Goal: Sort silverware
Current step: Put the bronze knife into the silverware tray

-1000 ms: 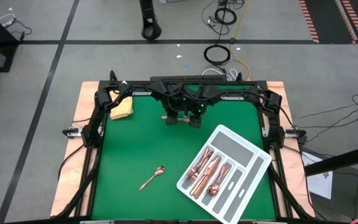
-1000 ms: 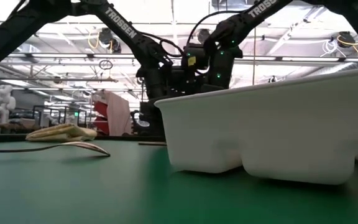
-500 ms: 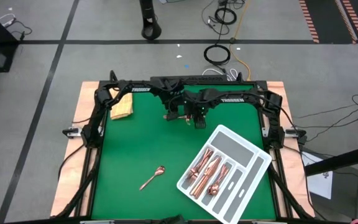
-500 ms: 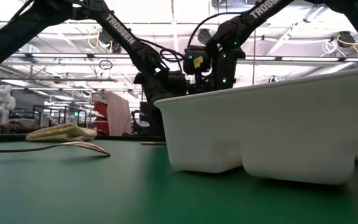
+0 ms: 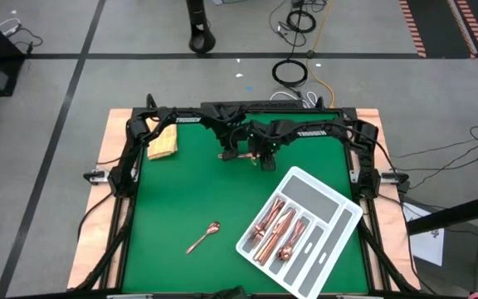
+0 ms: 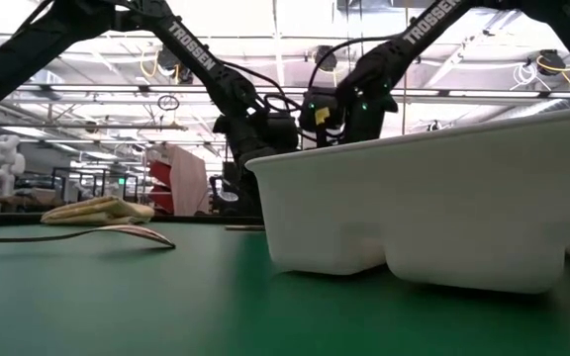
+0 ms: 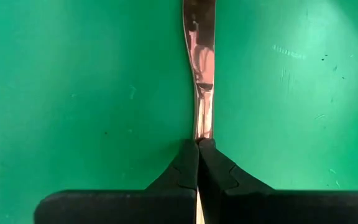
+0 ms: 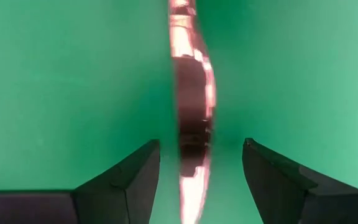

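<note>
- High view, far left: a folded yellow cloth [image 5: 163, 145] lies on the green surface [image 5: 181, 208], well apart from everything else.
- Near left of centre, one loose copper-coloured spoon [image 5: 203, 237] lies flat on the surface, not yet sorted.
- Far centre: the left pincer [image 5: 232, 156] is clamped shut on the handle of a thin copper knife [image 7: 200, 68]. In the left wrist view its dark fingers [image 7: 182, 174] meet around the handle, and the blade runs forward over the surface.
- Just to its right, the right pincer [image 5: 265, 161] sits with its jaws spread wide. In the right wrist view the same knife stands between its two fingers [image 8: 143, 171], touching neither.
- Right of centre, nearer: the white-and-grey divided tray [image 5: 338, 199] lies at a slant, with a bunch of copper silverware [image 5: 277, 228] already in its left-hand compartments. The pieces are too small to tell apart.
- Step in hand, as I judge it: a handover of the knife from the left pincer to the right.
- The next move would call for the right jaws to close on the knife before the left lets go. Then comes a carry to the matching tray slot. The loose spoon remains to be fetched.
</note>
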`<act>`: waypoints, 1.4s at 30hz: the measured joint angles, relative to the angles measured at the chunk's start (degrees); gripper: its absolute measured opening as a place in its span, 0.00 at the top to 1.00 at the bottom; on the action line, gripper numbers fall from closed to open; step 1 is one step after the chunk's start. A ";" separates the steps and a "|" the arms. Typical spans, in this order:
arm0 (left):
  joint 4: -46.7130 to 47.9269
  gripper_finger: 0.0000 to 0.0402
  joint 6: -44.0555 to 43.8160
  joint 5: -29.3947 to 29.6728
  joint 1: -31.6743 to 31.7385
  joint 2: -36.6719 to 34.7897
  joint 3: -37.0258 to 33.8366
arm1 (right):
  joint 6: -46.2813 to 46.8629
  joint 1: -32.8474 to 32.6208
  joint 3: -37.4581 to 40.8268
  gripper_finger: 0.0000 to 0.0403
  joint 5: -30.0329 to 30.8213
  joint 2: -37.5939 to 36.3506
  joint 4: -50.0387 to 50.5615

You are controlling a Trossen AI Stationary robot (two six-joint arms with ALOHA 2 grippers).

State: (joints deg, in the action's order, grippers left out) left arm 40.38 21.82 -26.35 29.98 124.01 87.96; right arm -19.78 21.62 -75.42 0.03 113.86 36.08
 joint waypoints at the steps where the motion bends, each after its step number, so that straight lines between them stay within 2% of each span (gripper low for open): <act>1: 0.00 1.00 0.00 0.01 0.00 -0.01 0.00 | -0.04 -0.13 0.54 0.47 -0.02 0.00 -0.72; 10: 0.07 1.00 -0.11 0.27 0.00 -0.11 -0.02 | 0.94 -0.11 1.31 0.53 -4.22 2.61 -3.81; 15: -0.01 1.00 -0.03 0.31 0.00 -0.11 -0.02 | 1.58 -0.55 1.03 0.68 -5.09 4.60 -3.43; 21: -0.77 1.00 0.02 0.26 0.00 -0.15 -0.35 | 3.53 -0.63 0.65 0.93 -5.16 4.72 -3.35; 24: -0.94 1.00 0.02 0.26 0.00 -0.17 -0.35 | 4.86 -0.65 0.57 0.97 -5.14 4.72 -3.38; 28: -1.11 1.00 0.01 0.26 0.00 -0.17 -0.35 | 6.13 -0.65 0.74 0.85 -5.07 3.45 -3.35; 37: -1.49 1.00 -0.37 0.26 0.00 -0.17 -0.35 | 10.85 0.35 0.97 0.39 0.01 0.42 -2.01; 39: -1.49 1.00 -0.37 0.26 0.00 -0.17 -0.35 | 11.23 0.40 0.68 0.33 -0.50 1.61 -1.99; 42: -1.46 1.00 -0.39 0.26 0.00 -0.17 -0.35 | 10.92 0.37 0.42 0.31 -1.12 4.21 -1.66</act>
State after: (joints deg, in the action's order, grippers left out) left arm 38.92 21.43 -26.09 29.98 123.83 87.61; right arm -8.86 22.00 -75.00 -1.09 118.08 34.41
